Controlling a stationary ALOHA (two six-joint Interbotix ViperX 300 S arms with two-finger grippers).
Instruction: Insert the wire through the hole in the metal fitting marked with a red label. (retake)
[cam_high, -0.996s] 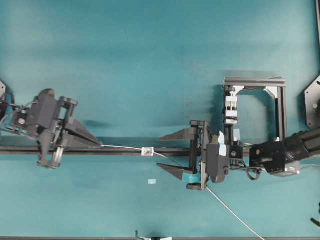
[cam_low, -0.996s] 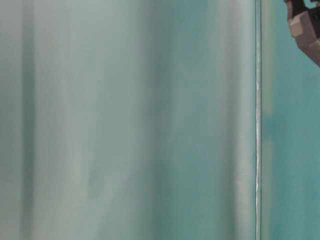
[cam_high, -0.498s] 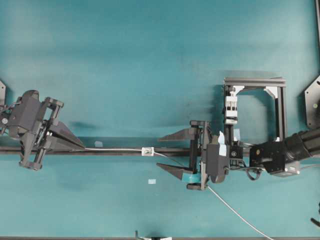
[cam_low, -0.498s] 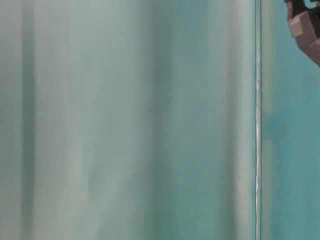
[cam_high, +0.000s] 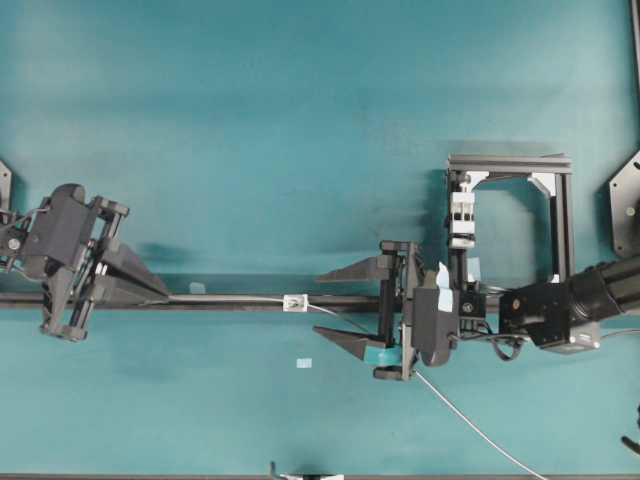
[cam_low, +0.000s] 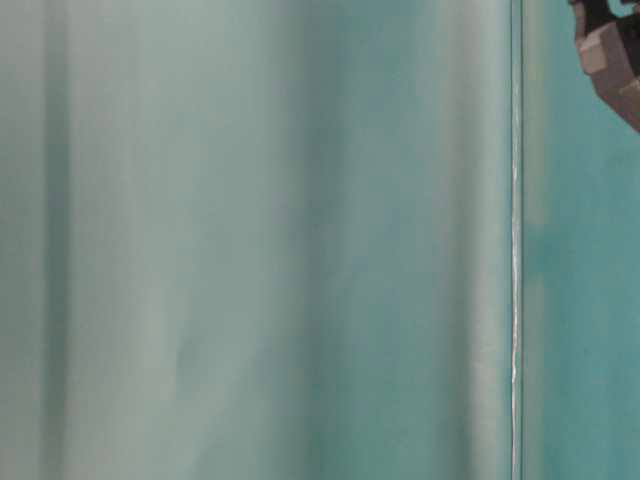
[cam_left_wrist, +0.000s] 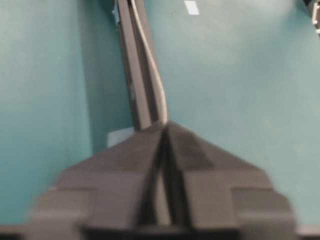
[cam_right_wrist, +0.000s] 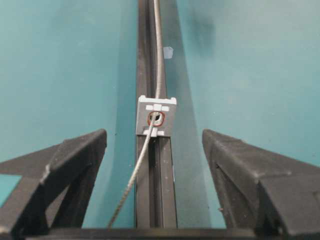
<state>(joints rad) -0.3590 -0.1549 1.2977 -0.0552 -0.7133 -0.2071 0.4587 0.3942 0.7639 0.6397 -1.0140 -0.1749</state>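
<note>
Wire (cam_right_wrist: 156, 55) is already through the metal fitting (cam_right_wrist: 156, 116), which sits between the right claw (cam_right_wrist: 155, 150)'s spread tips on the black rail (cam_right_wrist: 156, 200). The left claw (cam_high: 160, 292) is pressed together, pinching the wire's end right at its tips, probably to draw it straight along the rail. Right claw grips nothing; I'd guess it's just framing the hole.
</note>
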